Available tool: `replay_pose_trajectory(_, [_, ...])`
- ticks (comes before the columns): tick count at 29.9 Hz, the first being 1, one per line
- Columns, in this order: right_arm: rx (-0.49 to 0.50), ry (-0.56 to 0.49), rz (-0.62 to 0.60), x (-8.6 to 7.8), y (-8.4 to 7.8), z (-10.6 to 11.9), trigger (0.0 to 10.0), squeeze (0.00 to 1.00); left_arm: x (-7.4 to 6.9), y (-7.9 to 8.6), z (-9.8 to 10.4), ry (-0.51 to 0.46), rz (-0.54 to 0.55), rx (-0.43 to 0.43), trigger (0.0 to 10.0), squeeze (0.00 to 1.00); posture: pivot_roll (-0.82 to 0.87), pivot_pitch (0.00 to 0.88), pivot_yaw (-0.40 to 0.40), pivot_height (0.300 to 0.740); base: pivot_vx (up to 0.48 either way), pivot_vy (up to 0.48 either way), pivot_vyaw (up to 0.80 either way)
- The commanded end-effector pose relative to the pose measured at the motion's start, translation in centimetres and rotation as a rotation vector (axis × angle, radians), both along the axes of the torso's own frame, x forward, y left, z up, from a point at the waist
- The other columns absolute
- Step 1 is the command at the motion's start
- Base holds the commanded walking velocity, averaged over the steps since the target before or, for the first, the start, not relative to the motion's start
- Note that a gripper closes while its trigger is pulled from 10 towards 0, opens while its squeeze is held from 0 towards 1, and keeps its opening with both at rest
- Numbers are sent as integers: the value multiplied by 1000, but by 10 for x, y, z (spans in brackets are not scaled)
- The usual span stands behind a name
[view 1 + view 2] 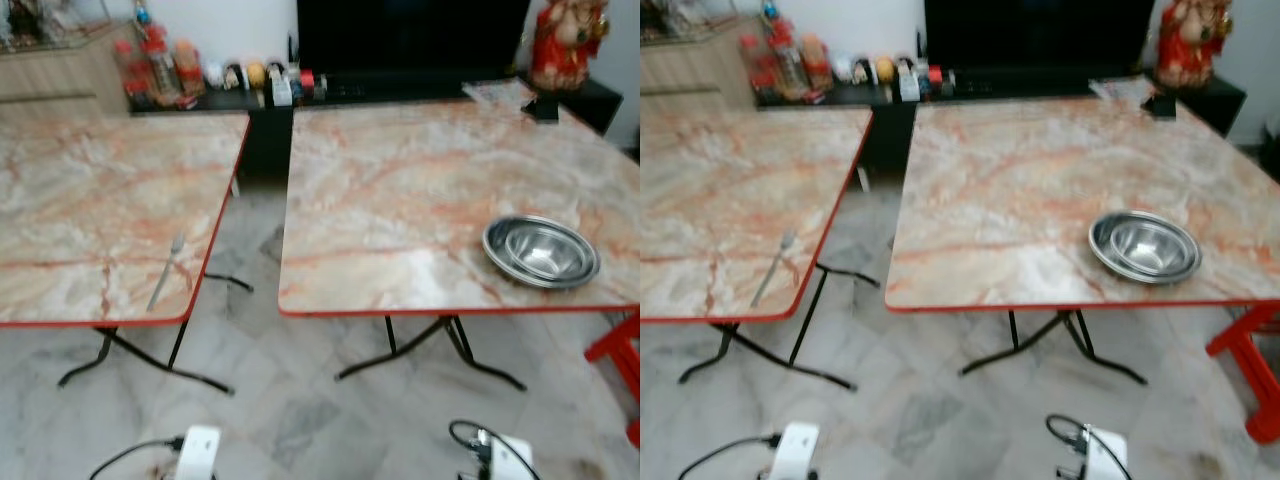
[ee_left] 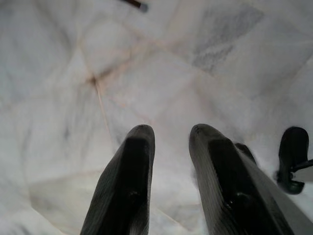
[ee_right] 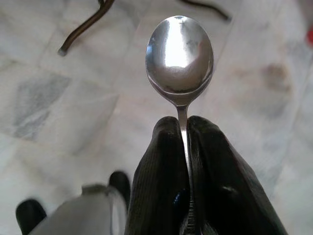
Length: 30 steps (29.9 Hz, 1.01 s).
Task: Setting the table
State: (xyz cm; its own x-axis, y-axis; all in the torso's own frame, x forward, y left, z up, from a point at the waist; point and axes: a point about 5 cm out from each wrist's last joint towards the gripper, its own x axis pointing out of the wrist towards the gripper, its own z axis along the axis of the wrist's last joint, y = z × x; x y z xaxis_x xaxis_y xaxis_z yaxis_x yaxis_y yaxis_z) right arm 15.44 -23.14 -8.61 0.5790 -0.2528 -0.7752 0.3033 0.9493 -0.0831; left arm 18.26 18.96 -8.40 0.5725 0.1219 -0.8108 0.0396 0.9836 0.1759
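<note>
Spoon [image 3: 180, 56] clamped by its handle in right hand [image 3: 183, 128], low over floor. Left hand [image 2: 168, 134] parted, empty. Steel bowl [image 1: 541, 250], nothing inside, lower right on right surface [image 1: 400, 190]; fork [image 1: 165, 271] lower right on left surface [image 1: 90, 200].

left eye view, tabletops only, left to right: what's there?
Fork on the left table → floor gap → right table → steel bowls near its right front.

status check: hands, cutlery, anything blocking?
Right hand shut on spoon, low over floor. Left hand open, empty. Fork on left table, steel bowl on right table. Nothing blocking.
</note>
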Motion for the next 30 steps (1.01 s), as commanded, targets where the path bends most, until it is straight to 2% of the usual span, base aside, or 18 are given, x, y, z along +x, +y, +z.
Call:
replay_pose_trajectory(1, [13,-6,28,4,10,0,10000,0,-7,8,-3,30,18,15,10000,0,-57,0,-11,725,0,-311,800])
replay_pose_trajectory(12, [22,-7,-3,5,10,0,10000,0,-6,7,-2,24,24,5,10000,0,-60,0,-8,725,0,-291,73])
replay_pose_trajectory(24, [24,-9,-22,3,10,-1,10000,0,-6,4,-2,11,51,-58,10000,0,-60,0,-9,725,0,0,0])
replay_pose_trajectory(30, [35,-17,-29,6,11,0,10000,0,-3,3,-1,5,47,-49,10000,0,-58,0,-12,725,0,0,-165])
